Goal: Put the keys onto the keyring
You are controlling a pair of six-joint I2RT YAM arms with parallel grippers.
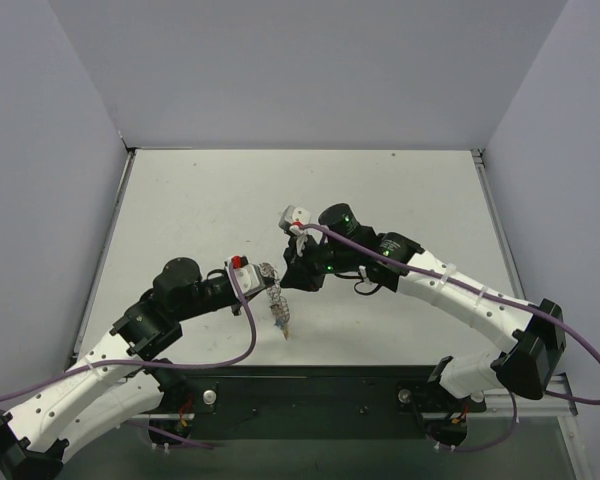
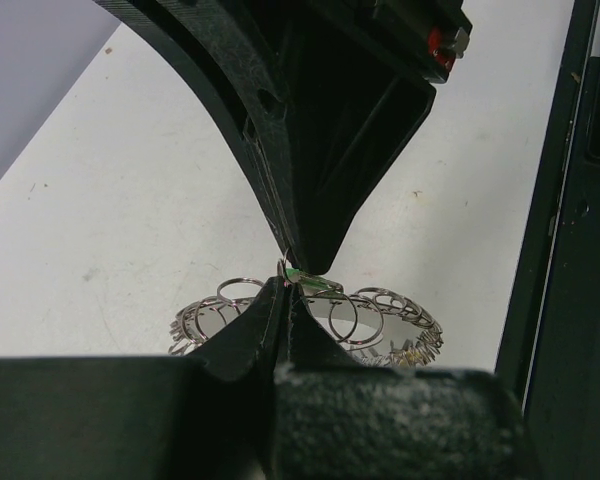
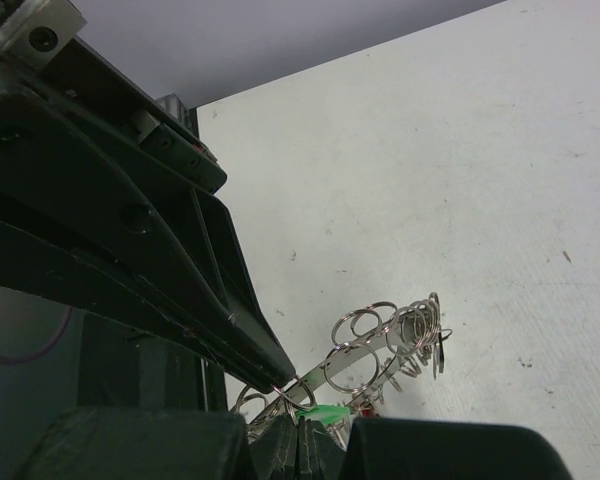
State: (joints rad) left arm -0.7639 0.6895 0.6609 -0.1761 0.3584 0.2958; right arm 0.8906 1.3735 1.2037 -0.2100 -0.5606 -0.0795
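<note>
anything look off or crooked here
nothing spilled or broken. the keyring sits tilted rather than flat, just beyond where both arms' shut jaws meet tip to tip, with a green key pinched there.

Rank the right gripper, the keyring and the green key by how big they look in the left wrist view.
1. right gripper: largest, though it is close to the camera, which inflates it.
2. keyring: clearly smaller in view.
3. green key: smallest, a sliver by the gripper's tip.
</note>
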